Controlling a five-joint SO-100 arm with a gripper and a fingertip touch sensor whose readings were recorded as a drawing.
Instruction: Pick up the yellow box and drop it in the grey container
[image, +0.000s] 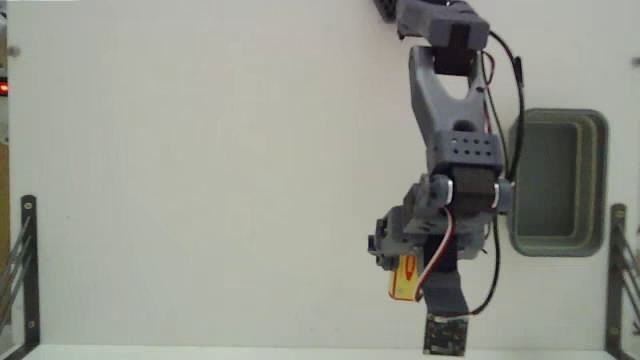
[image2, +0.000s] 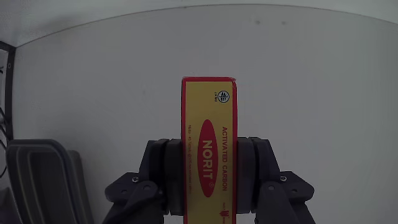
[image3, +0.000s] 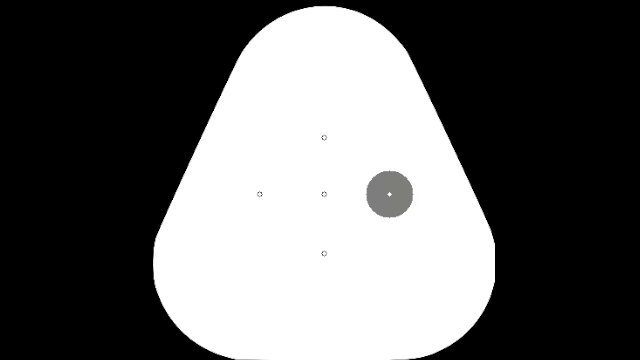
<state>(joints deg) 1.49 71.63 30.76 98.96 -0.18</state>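
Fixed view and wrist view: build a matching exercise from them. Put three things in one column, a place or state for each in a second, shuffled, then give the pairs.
Things:
1. yellow box
2. grey container
3. pincer

Places or states:
A. stands empty on the table, right of the arm in the fixed view
B. shut, one finger on each side of a carton
C. clamped between two dark fingers, red oval mark facing the wrist camera

Pairs: 1-C, 2-A, 3-B

Pincer (image2: 208, 177) clamped on the yellow box (image2: 209, 143)
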